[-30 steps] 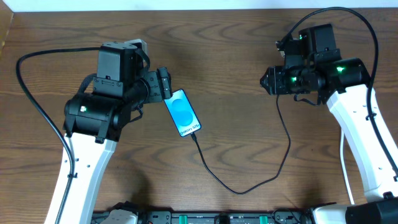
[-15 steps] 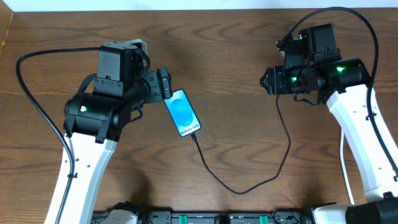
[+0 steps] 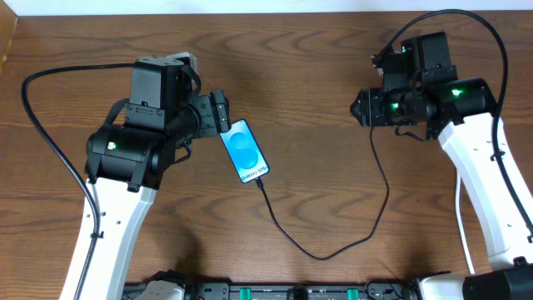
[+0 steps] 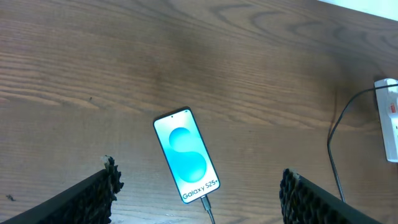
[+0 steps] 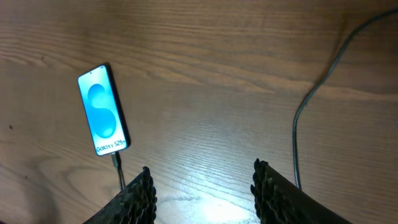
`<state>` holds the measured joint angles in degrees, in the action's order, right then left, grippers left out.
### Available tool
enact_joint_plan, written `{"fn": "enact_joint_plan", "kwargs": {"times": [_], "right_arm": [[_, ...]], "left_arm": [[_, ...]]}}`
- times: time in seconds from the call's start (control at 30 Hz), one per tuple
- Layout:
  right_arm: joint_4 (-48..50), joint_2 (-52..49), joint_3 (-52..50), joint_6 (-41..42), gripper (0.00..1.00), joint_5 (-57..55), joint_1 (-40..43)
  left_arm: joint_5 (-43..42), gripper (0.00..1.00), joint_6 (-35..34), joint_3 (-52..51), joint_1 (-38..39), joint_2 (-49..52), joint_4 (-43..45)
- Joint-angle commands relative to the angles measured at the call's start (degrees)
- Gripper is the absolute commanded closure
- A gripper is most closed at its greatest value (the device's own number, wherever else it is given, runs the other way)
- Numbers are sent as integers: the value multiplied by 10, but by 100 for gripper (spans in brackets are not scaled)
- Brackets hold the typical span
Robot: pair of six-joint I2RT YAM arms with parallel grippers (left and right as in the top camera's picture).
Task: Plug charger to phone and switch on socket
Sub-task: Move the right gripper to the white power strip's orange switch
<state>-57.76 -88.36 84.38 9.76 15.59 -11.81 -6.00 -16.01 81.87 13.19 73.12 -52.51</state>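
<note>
The phone (image 3: 246,152) lies flat on the wooden table with its cyan screen lit. It also shows in the left wrist view (image 4: 186,155) and the right wrist view (image 5: 102,110). The black charger cable (image 3: 321,254) has its tip in the phone's bottom edge (image 4: 205,202). It loops across the table and runs up under the right arm. One end of the white socket (image 4: 390,118), with a red switch mark, shows at the right edge of the left wrist view. The charger's white plug adapter is hidden. My left gripper (image 3: 221,112) is open above the phone's top end. My right gripper (image 3: 358,108) is open and empty, well right of the phone.
The brown wooden table (image 3: 316,75) fills the overhead view. Thick black arm cables loop at the far left (image 3: 37,125) and far right (image 3: 500,50).
</note>
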Motion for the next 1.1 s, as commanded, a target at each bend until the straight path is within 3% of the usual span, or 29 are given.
{"fn": "enact_joint_plan", "kwargs": {"times": [0.0,0.33,0.77,0.9,1.07], "right_arm": [[-8,7,10,-9,51,-3,17],[0,7,10,-9,50,-2,143],[59,1,10,-17,74,34,366],[94,-20,21,-15,82,62,407],[43,-101,120,-20,92,62,411]], "left_arm": [[7,15,10,5,-3,-2,-2],[7,15,10,5,-3,-2,-2],[7,15,10,5,-3,-2,-2],[7,15,10,5,-3,-2,-2],[7,15,10,5,-3,-2,-2]]}}
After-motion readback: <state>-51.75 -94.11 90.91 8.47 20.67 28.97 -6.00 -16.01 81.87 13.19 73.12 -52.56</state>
